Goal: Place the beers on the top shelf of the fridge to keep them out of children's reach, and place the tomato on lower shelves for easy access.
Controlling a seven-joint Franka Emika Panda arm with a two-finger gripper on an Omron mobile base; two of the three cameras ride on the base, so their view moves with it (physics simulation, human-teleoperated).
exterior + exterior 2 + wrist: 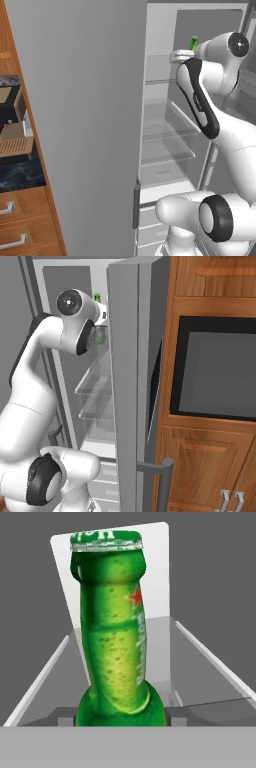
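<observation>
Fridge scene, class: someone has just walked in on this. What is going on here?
A white robot arm has reached into the open fridge, its gripper shut on a green beer bottle. The bottle is at the level of the top shelf, near the upper part of the pale interior. Whether its base rests on the glass cannot be told. Lower shelves sit beneath.

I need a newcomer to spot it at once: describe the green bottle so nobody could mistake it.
Find the tall light-grey fridge standing open between wooden cabinets, and look up inside to its highest glass shelf. There the white arm's end effector grips the green bottle by its body. It is the one bright green thing among pale glass and grey, with a red star on its neck.
</observation>
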